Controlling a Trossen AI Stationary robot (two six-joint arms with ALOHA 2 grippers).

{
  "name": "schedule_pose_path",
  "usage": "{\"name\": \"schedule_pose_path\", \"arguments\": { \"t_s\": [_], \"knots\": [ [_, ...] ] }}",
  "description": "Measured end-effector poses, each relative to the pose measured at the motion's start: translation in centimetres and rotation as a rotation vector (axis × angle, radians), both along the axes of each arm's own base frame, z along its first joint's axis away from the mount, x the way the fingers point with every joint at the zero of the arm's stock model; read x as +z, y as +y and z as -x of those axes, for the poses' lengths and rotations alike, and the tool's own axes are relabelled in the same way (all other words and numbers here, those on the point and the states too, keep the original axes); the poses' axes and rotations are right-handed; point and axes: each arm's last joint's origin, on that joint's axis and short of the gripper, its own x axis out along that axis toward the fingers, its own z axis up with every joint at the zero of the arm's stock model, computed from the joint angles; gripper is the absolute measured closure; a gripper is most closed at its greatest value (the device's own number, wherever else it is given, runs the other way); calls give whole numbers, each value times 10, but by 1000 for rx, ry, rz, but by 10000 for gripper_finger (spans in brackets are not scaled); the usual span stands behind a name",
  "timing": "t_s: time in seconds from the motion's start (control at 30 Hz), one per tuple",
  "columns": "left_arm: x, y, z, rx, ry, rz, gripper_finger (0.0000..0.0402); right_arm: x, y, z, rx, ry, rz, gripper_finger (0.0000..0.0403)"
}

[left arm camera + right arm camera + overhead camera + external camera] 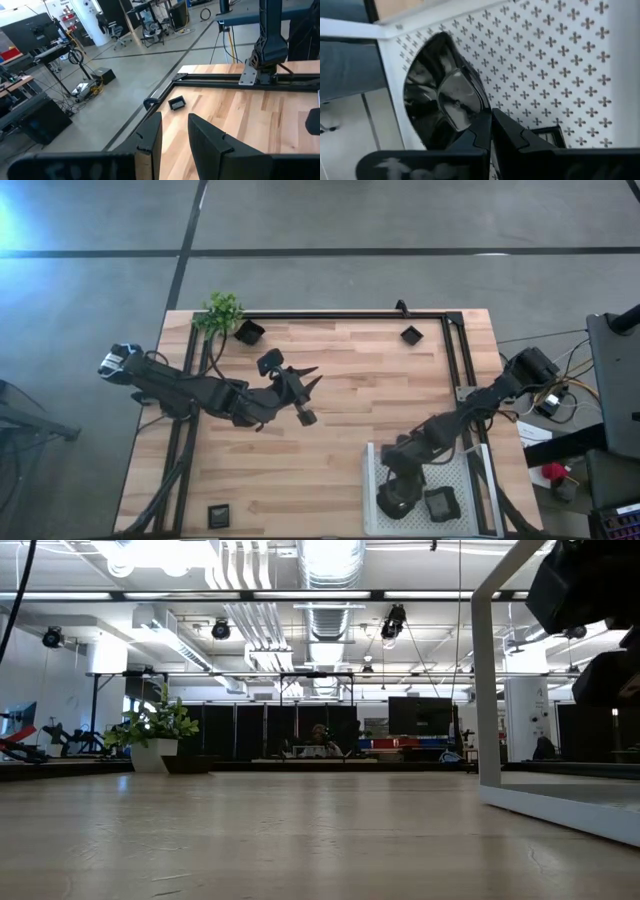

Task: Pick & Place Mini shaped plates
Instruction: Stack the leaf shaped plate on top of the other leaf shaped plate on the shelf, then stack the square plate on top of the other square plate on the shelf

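A glossy black plate (440, 95) pinched in the right gripper's (491, 131) shut jaws hangs over the white tray (470, 480), one plate (440, 502) delivered, three left on the table (350, 410), left gripper (312, 377) open, empty.

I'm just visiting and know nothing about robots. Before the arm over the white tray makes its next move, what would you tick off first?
1. Right gripper closed on a plate: ok, its fingers pinch the glossy black plate's rim.
2. Held plate is over the white perforated tray: ok, the wrist view shows the patterned tray floor behind it.
3. Room in the tray: ok, one other plate lies there, with bare floor around it.
4. Plate already resting on the tray floor: cannot tell.
5. Left gripper out of the way: ok, open and empty over mid-table.
6. Plates left to collect: not ok, two sit by the far frame rail and one near the front edge.
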Motion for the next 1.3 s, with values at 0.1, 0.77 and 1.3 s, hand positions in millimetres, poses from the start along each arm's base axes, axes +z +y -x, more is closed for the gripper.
{"name": "schedule_pose_path", "arguments": {
  "t_s": [0.1,0.77,1.3],
  "knots": [
    [0,0,0,-3,12,-14,312,1,1,-1,0,-17,-10,394],
    [-4,1,2,-4,61,-33,312,1,4,-4,0,-29,-19,338],
    [-24,-12,45,-384,409,408,312,57,1,2,11,-43,-45,339]
  ]
}}
